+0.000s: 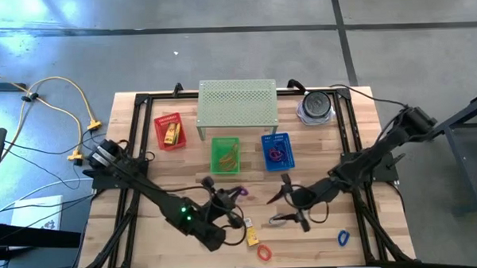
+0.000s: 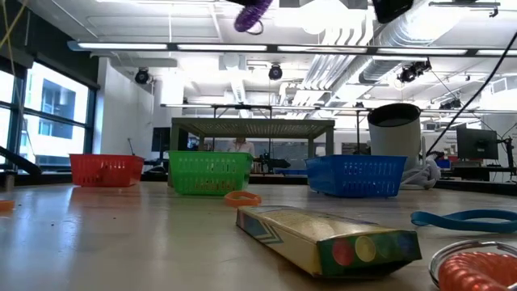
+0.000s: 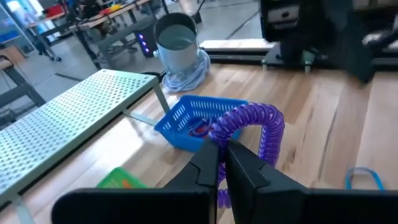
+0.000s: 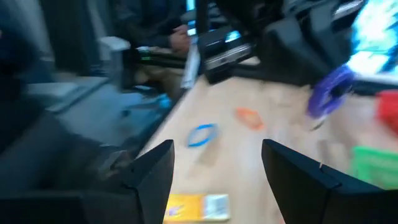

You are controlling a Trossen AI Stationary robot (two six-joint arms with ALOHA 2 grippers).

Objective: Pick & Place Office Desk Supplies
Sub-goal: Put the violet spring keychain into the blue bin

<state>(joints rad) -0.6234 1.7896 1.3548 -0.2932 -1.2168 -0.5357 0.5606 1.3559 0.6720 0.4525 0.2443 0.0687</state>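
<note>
My left gripper (image 1: pixel 231 195) is shut on a purple coiled loop (image 3: pixel 255 124), held high above the table in the low view (image 2: pixel 253 14), near the table's middle. My right gripper (image 1: pixel 279 207) hangs open just right of it, touching nothing; its fingers spread wide in the right wrist view (image 4: pixel 217 168). A yellow packet (image 1: pixel 252 238) lies flat on the wood by the near edge, with an orange-red loop (image 1: pixel 264 252) beside it. A blue loop (image 1: pixel 343 238) lies to the near right. Another orange loop (image 2: pixel 242 197) lies farther back. My left gripper pinches the purple coiled loop between its two shut fingers (image 3: pixel 208 168), on one side of the coil (image 3: pixel 219 135). The fingers come from the table's near-left side. The rest of the coil arches out past the fingertips, and the whole loop is lifted clear of the table.
Red basket (image 1: pixel 169 131), green basket (image 1: pixel 226 154) and blue basket (image 1: pixel 276 150) stand in a row before the pale green perforated shelf (image 1: pixel 237 106). The blue basket holds some loops. A grey cylinder (image 1: pixel 315 107) stands at the far right. Bare wood lies between the baskets and the grippers.
</note>
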